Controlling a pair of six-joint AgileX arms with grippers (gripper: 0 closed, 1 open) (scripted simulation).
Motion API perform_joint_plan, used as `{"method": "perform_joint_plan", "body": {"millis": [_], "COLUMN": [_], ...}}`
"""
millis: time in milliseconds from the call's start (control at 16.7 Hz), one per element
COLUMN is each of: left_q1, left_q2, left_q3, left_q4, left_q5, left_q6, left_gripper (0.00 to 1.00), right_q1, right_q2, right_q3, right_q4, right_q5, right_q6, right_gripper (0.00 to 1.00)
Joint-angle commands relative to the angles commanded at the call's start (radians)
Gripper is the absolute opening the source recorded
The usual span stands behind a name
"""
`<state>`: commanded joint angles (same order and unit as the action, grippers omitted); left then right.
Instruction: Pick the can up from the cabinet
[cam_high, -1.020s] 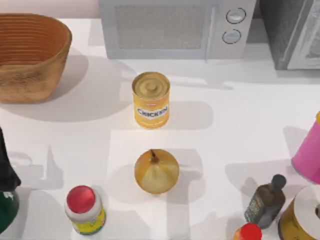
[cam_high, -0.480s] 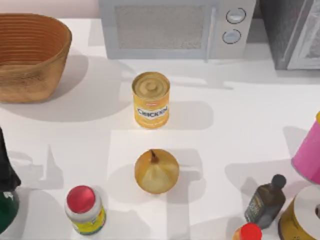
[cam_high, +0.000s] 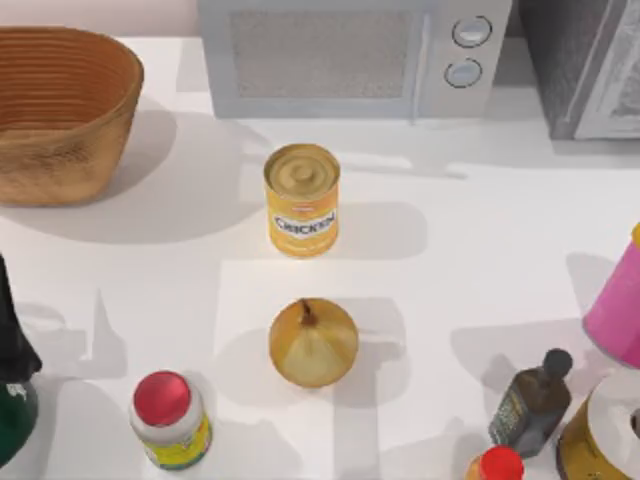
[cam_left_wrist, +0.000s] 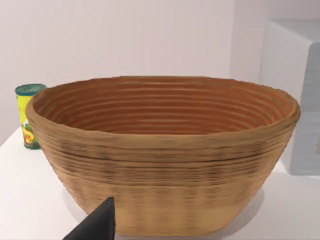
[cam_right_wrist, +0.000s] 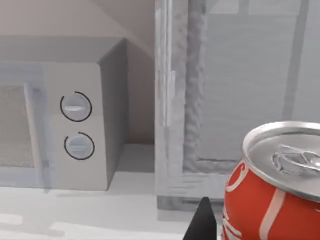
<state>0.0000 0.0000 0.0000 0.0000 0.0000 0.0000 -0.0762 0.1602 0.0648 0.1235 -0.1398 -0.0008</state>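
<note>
The can (cam_high: 302, 200) is a short yellow-orange tin with a ribbed gold lid and a "CHICKEN" label. It stands upright on the white cabinet (cam_high: 470, 250) near the middle, in front of the microwave (cam_high: 340, 55). Nothing touches it. A dark piece of my left gripper (cam_left_wrist: 100, 224) pokes in at the edge of the left wrist view, facing the wicker basket (cam_left_wrist: 165, 150). A dark piece of my right gripper (cam_right_wrist: 202, 222) sits beside a red soda can (cam_right_wrist: 272, 195) in the right wrist view, far from the can.
An onion (cam_high: 313, 343) lies just in front of the can. A wicker basket (cam_high: 60, 110) sits at the back left, and a red-capped jar (cam_high: 170, 420) at the front left. A dark bottle (cam_high: 532, 402), a gold cylinder (cam_high: 605, 435) and a pink container (cam_high: 615, 310) crowd the front right.
</note>
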Motion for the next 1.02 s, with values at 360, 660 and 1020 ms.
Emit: {"method": "perform_joint_plan", "body": {"millis": [360,660,1020], "left_q1": [0.000,0.000,0.000], "left_q2": [0.000,0.000,0.000], "left_q3": [0.000,0.000,0.000], "left_q4": [0.000,0.000,0.000], "left_q5": [0.000,0.000,0.000], "left_q6": [0.000,0.000,0.000], "left_gripper": [1.00,1.00,1.00], "right_q1": [-0.234,-0.477,-0.725], "right_q2": [0.493,1.033,1.658], "right_q3": [0.171,0.349,0.542], "right_q4": [0.336,0.683,1.069], "right_q5": [-0.390,-0.791,-1.230], "right_q6": [-0.007,-0.015,-0.030], "right_gripper": [0.00,0.00,0.00]}}
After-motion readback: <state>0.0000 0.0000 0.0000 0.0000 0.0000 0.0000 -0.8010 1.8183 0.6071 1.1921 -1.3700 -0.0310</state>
